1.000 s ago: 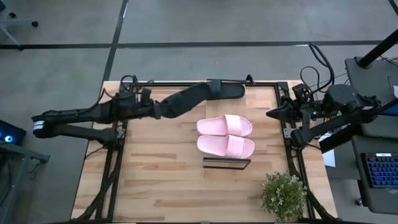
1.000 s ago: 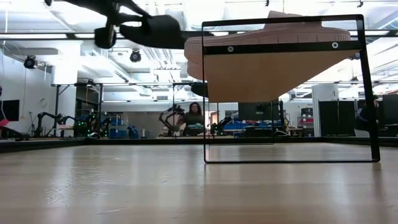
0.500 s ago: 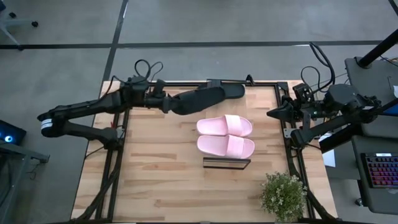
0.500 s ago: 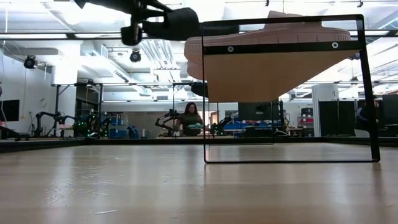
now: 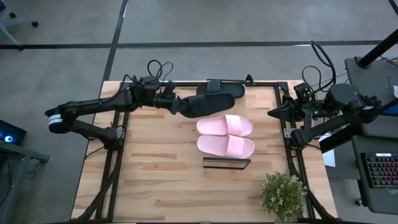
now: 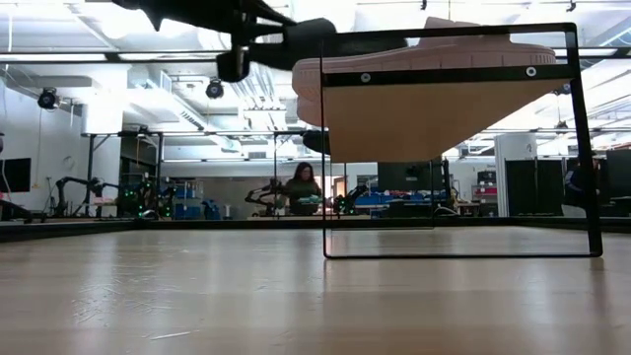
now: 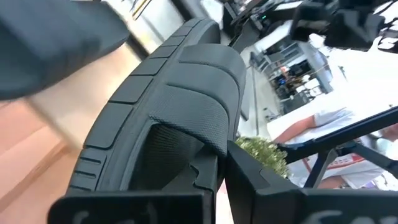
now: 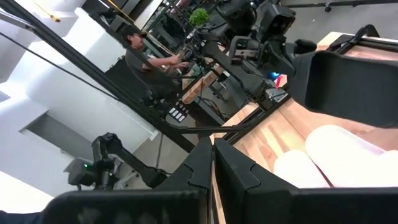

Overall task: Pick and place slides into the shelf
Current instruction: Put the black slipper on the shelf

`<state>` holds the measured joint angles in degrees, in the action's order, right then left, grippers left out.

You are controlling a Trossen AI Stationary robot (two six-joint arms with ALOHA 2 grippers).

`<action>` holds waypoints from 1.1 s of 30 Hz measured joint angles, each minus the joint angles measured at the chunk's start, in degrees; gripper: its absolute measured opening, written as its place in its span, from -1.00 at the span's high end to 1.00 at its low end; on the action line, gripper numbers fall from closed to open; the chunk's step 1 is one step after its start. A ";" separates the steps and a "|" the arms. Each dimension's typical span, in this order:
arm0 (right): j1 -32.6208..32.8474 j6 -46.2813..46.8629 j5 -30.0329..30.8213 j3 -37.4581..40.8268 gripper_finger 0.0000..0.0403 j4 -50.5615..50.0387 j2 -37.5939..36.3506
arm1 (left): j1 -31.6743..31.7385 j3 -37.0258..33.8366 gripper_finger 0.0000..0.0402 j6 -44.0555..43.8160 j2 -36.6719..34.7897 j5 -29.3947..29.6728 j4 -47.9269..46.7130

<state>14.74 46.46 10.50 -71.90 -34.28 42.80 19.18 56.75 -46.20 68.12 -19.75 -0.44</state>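
A plant point(image 5: 283, 194) stands at the table's point(image 5: 155, 186) near right corner. Beyond it, 2 pink slides point(image 5: 225, 135) lie side by side on the shelf point(image 5: 226, 163). Farther back, the left gripper point(image 5: 180, 106) grasps 1 black slide point(image 5: 208, 104) in the air, just behind the pink pair. Another black slide point(image 5: 227, 88) lies at the far edge. The right gripper point(image 5: 273, 113) waits at the right edge, fingers closed together.
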 joint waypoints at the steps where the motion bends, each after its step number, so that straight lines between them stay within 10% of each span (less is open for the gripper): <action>1: 0.00 0.00 0.00 0.00 0.96 0.02 0.02 | 0.01 0.50 1.00 -0.01 0.60 -0.05 1.08; 33: 0.00 -1.73 0.04 0.00 0.96 4.31 1.25 | 1.11 7.53 1.00 1.52 12.51 2.28 3.20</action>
<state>14.75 44.73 10.54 -71.90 -29.98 44.05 20.29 64.27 -44.69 80.63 -17.48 2.77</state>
